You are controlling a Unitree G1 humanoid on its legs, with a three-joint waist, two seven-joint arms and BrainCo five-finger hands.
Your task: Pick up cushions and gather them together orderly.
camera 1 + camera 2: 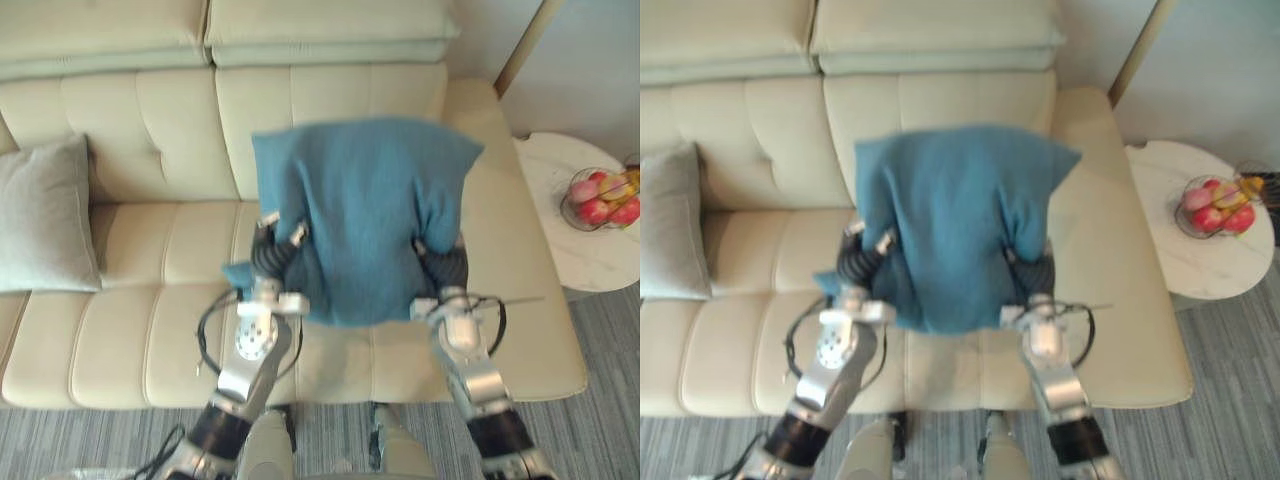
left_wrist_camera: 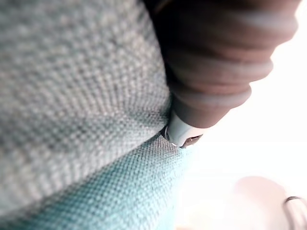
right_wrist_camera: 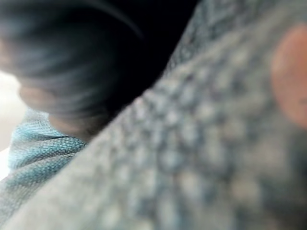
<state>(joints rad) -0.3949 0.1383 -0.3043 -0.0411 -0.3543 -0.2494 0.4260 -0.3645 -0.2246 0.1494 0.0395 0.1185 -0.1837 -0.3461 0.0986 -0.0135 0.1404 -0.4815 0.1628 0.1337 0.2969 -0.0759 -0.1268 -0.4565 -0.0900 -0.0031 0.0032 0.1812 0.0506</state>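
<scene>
1. Cream sofa (image 1: 150, 330), one in all, takes up most of the scene and is where the cushions are to be gathered. The middle of its seat lies bare.
2. One blue cushion (image 1: 365, 210) is up off the seat, held upright between the two arms over the right half of the sofa. By my reading the pick-up is done and the carrying is nearly done.
3. One grey cushion (image 1: 45, 215) leans on the backrest at the left end, well apart from the blue one. That makes two cushions, not yet together, so the task looks roughly half done at best.
4. One round white table (image 1: 590, 255) stands to the right of the sofa, just past its arm.
5. Two robot hands. The left robot hand (image 1: 272, 240) has its fingers curled over the blue cushion's left edge, gripping the cloth. The right robot hand (image 1: 445, 262) is against the right edge, and it is partly closed.
6. One wire bowl (image 1: 566, 214) of fruit sits on the table. The pieces are too small to count.
</scene>
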